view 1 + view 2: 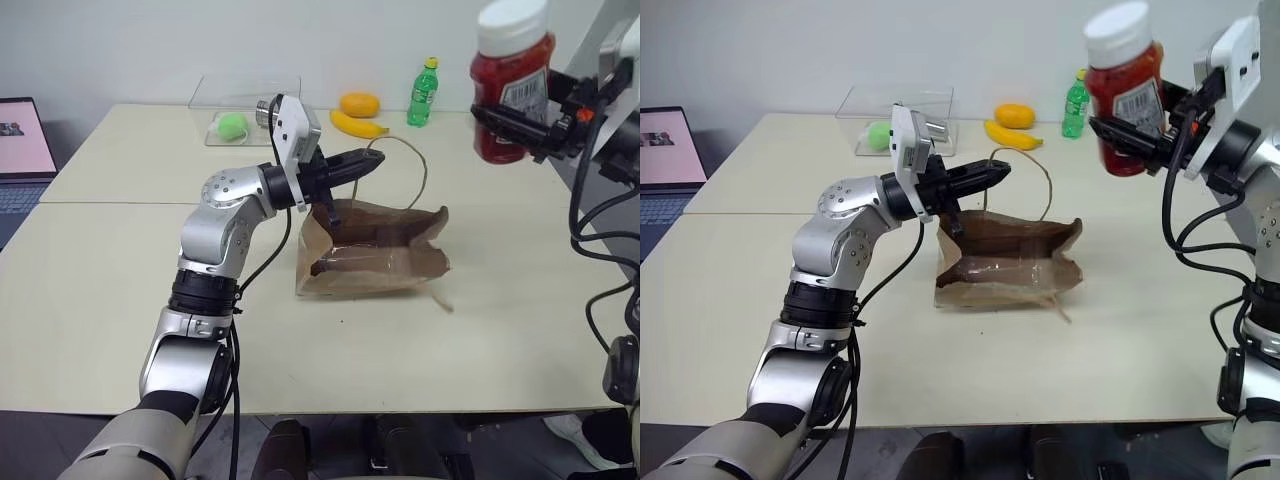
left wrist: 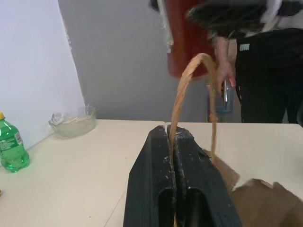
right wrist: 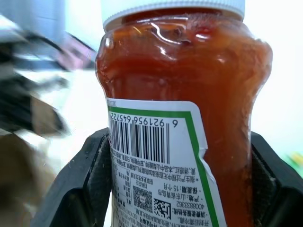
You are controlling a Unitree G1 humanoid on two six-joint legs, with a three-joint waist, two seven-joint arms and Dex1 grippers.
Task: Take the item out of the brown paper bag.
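The item, a red sauce bottle (image 1: 512,85) with a white cap and white label, hangs high in the air to the right of the bag. My right gripper (image 1: 508,124) is shut on it around the label, and its black fingers (image 3: 83,184) clasp both sides of the bottle (image 3: 182,118). The brown paper bag (image 1: 375,250) rests low on the table with its mouth gaping upward. My left gripper (image 1: 366,160) is shut on one thin loop handle (image 2: 182,90) and holds it raised above the bag's left end.
A green soda bottle (image 1: 423,93), a banana (image 1: 358,124) and an orange fruit (image 1: 360,103) lie at the table's far side. A clear box (image 1: 245,100) holds a green ball (image 1: 232,124). A laptop (image 1: 20,150) sits far left. A person (image 2: 265,71) stands at the table's right side.
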